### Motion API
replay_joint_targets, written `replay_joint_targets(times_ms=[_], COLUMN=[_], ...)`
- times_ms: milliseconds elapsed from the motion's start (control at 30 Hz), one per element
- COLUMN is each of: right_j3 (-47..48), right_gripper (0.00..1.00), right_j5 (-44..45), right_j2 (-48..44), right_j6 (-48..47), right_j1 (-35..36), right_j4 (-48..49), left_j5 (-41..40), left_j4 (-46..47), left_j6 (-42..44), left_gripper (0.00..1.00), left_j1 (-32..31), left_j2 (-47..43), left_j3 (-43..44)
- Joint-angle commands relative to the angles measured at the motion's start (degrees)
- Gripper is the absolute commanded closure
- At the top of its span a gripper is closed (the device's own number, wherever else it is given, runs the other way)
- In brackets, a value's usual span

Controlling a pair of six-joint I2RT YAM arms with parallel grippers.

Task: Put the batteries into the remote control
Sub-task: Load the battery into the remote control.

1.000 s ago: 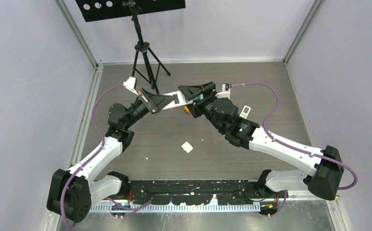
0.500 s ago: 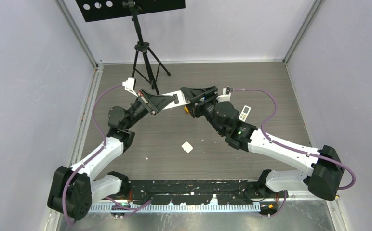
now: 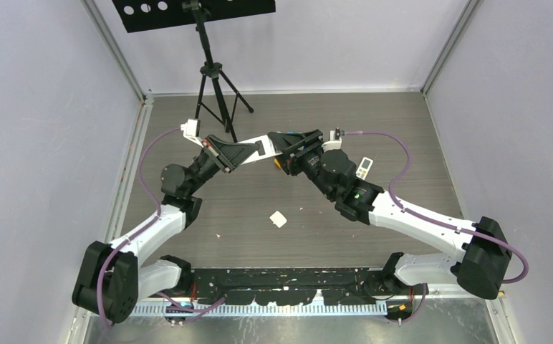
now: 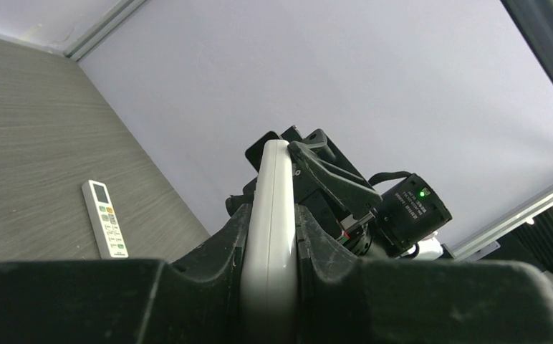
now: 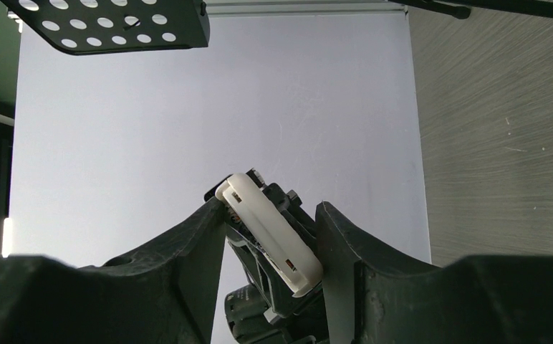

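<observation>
The left gripper (image 4: pixel 273 215) is clenched on the white remote control (image 4: pixel 273 172), which it holds edge-on and raised off the grey table (image 3: pixel 402 122), near the middle of the far half. In the right wrist view the right gripper (image 5: pixel 272 208) has a finger on either side of that remote, which lies slantwise across the gap; whether those fingers have closed on it cannot be told. No brand, label or writing is legible anywhere: a second white remote (image 3: pixel 363 168) lies flat on the table just beside the right arm, and the left wrist view shows its small screen and rows of coloured buttons, too small to read. That view also shows a green light (image 4: pixel 422 192) on a black joint of the right arm. Only the top view shows a small white flat piece (image 3: pixel 279 218) lying alone nearer the bases, and a black tripod (image 3: pixel 216 79) at the far edge. The right wrist view shows a black perforated panel (image 5: pixel 109 21) overhead. The batteries cannot be made out in any view
</observation>
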Motion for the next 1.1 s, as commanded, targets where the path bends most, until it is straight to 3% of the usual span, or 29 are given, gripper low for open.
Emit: replay_joint_targets(times_ms=[0, 67, 367, 700, 767, 867, 933, 1067], right_j3=[1.63, 1.59, 0.26, 0.30, 0.51, -1.10, -2.06, -2.75], right_gripper=[0.60, 0.67, 0.75, 0.74, 0.61, 0.24, 0.15, 0.14], right_j5=[-1.46, -1.64, -1.57, -6.67, -7.87, -10.15, -13.71, -24.21], right_j2=[-0.94, -0.71, -0.06, 3.66, 4.09, 3.58, 2.71, 0.22], right_j6=[0.65, 0.38, -2.51, -1.02, -1.08, -4.19, -6.79, -11.70], right_j1=[-0.39, -0.39, -1.18, -3.24, -3.57, -4.66, -6.44, -11.41], right_j4=[4.88, 5.02, 7.96, 9.59, 9.86, 15.24, 19.00, 17.65], left_j5=[-1.05, -1.19, -3.27, -2.43, -2.51, -2.52, -2.61, -2.22], left_j4=[3.47, 2.50, -11.00, -16.74, -17.18, -18.48, -21.31, -29.20], left_j6=[-2.44, -4.13, -5.79, -5.65, -5.32, -3.32, -0.08, 8.16], left_gripper=[1.00, 1.00, 1.00, 1.00, 1.00, 1.00, 1.00, 1.00], left_j1=[-0.12, -0.12, -0.12, -0.12, -0.12, -0.04, 0.14, 0.60], left_j2=[-0.90, -1.67, -7.31, -10.04, -9.83, -9.38, -9.45, -10.18], left_j3=[-0.29, 0.26, 2.31, 4.47, 4.40, 4.27, 4.21, 4.84])
